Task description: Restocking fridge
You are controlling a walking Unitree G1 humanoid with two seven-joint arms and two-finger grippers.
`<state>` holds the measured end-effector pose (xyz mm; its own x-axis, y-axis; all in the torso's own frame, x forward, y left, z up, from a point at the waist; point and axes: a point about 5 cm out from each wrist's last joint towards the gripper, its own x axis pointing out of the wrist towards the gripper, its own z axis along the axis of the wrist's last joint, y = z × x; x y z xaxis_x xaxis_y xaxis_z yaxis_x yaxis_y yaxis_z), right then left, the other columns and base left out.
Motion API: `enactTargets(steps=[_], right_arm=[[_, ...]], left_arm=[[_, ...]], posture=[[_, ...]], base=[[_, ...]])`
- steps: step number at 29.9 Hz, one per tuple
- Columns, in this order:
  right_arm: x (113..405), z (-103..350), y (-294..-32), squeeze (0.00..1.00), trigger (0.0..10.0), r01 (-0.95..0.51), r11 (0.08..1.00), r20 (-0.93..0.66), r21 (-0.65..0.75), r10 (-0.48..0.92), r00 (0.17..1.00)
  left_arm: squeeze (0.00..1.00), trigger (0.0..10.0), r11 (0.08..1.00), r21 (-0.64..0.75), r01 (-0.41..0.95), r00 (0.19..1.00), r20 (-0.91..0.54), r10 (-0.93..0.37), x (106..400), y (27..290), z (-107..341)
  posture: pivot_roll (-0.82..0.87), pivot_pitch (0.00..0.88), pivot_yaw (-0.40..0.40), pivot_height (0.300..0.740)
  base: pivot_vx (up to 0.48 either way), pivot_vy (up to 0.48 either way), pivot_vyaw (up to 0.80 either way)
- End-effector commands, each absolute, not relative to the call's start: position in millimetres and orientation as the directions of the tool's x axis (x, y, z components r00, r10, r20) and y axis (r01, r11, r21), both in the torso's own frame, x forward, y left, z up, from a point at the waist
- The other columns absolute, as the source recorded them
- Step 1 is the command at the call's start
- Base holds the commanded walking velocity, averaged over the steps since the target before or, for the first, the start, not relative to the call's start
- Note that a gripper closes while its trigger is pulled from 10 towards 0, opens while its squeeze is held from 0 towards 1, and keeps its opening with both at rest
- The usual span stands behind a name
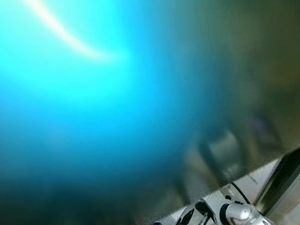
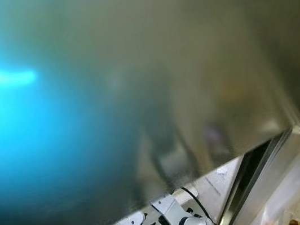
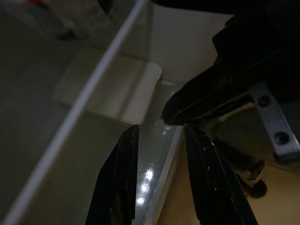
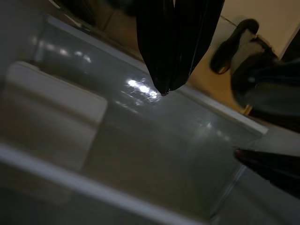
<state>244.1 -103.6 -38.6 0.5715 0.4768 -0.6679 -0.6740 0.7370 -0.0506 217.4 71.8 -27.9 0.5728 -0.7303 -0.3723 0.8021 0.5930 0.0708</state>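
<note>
My left gripper (image 3: pixel 161 131) hangs open over the front edge of a glass fridge shelf (image 3: pixel 61 159), with nothing between its fingers. My right gripper (image 4: pixel 162 91) is shut to a point with nothing in it, just above the same shelf (image 4: pixel 154 140). Its black tip (image 3: pixel 169 116) sits close beside the left fingers. Both grippers meet low in the eye views, the left (image 1: pixel 184 221) and the right (image 1: pixel 203 211). A large blurred blue glow is reflected in the steel fridge surface very near the head camera.
A flat white block (image 3: pixel 112 89) lies under the shelf glass. A white bar (image 3: pixel 93 79) crosses above it. Blurred steel-grey fridge surface (image 2: pixel 203 52) fills the upper right, and a dark door edge (image 1: pixel 295 163) runs down to the right. Tan floor (image 3: pixel 187 206) lies below the shelf edge.
</note>
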Motion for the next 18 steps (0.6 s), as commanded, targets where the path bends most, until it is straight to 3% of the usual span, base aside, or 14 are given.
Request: enactTargets(steps=[1, 18], right_arm=[[243.1, -39.8, -102.8, 0.00, 10.0, -0.676, 0.735, -0.671, -0.051, 0.476, 0.568], [240.8, -41.2, -101.3, 0.00, 10.0, -0.692, 0.721, -0.671, -0.035, 0.496, 0.551]], left_arm=[[0.00, 10.0, 0.586, 0.046, 0.809, 0.554, -0.394, -0.734, 212.3, 69.3, -32.2], [0.00, 10.0, 0.586, 0.033, 0.809, 0.544, -0.420, -0.726, 211.1, 71.3, -35.1]], posture=[[-0.04, 0.049, 0.043, 0.684], [-0.04, 0.046, 0.041, 0.689]], base=[[0.000, 0.000, 0.00], [0.000, 0.000, 0.00]])
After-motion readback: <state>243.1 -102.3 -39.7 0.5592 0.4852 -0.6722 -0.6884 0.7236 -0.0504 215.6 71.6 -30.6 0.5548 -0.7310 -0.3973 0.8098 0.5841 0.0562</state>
